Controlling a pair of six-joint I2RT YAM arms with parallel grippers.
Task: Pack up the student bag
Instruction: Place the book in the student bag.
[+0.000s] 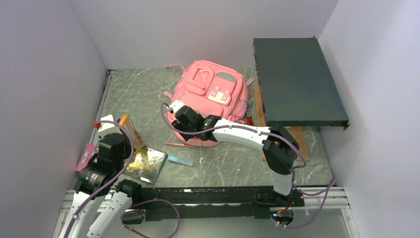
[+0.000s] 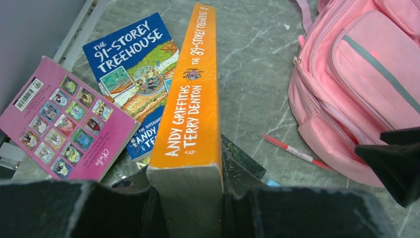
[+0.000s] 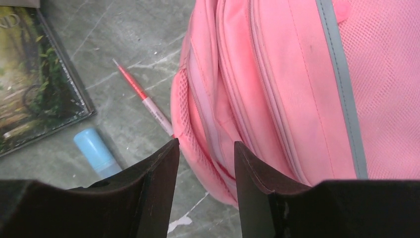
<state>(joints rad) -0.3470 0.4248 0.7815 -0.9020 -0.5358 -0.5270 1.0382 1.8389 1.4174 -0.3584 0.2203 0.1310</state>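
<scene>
Looks like the opening-up step: right gripper [image 3: 204, 148] half-closed astride a fold at the lower edge of the student bag [image 1: 198, 94], firm pinch or not impossible to tell; left gripper [image 2: 187, 198] clamped on an orange book [image 2: 190, 99] at lower left of the overhead view. Calls next for lifting that fold to part a mouth. Lies flat at upper centre, soft pink, grey-trimmed, pockets up.
</scene>
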